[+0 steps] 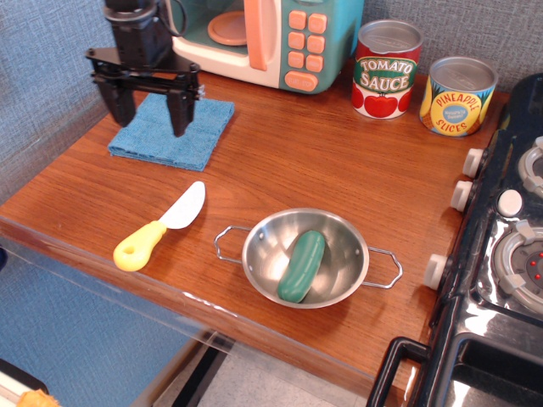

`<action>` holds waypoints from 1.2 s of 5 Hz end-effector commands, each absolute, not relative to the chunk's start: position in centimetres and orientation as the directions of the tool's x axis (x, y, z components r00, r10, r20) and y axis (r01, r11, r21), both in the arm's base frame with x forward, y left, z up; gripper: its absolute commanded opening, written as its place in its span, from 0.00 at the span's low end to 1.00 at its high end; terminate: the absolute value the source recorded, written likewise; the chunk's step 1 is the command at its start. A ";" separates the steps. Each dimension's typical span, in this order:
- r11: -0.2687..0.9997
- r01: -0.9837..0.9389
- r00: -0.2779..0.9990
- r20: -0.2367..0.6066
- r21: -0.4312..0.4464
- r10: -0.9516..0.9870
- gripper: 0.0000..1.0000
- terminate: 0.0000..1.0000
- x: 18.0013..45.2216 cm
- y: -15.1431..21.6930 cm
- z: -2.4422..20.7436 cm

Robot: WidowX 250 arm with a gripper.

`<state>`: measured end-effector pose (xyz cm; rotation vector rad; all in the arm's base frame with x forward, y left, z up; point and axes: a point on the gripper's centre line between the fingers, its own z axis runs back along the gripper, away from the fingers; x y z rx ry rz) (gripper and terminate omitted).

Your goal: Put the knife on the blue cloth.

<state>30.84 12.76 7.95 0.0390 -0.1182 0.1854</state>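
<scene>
One knife [161, 226] lies flat on the bench [322, 161] near its front left edge, white blade pointing toward the back, yellow handle toward the front edge. Nothing touches it. The cloth [199, 131] sits apart from it, toward the back left corner, spread flat with no object on it.

The pincer [145, 108] hangs over the cloth with its two fingers spread wide and nothing between them. It points downward, well short of the knife, and its tips appear to be above the cloth rather than on it, though the height is hard to judge from this view.

Judging by this, none of the task is done yet: the knife is not grasped, not lifted and not on the cloth. What is left is the whole job: reach the knife, close on it, carry it back and set it on the cloth.

Further out, a bowl [254, 254] with a pickle [301, 266] stands near the front edge, right of the knife. Two cans [387, 69] and a toy microwave [271, 38] line the back edge, and a stove [509, 254] borders the right edge.
</scene>
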 end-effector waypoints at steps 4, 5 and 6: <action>0.990 0.007 0.998 0.055 0.139 -0.015 1.00 0.00 21.7 10.2 5.1; 0.990 0.025 0.998 0.057 0.137 -0.033 1.00 0.00 21.0 9.7 4.8; 0.989 0.007 0.999 0.045 0.147 -0.014 1.00 0.00 20.9 10.1 4.2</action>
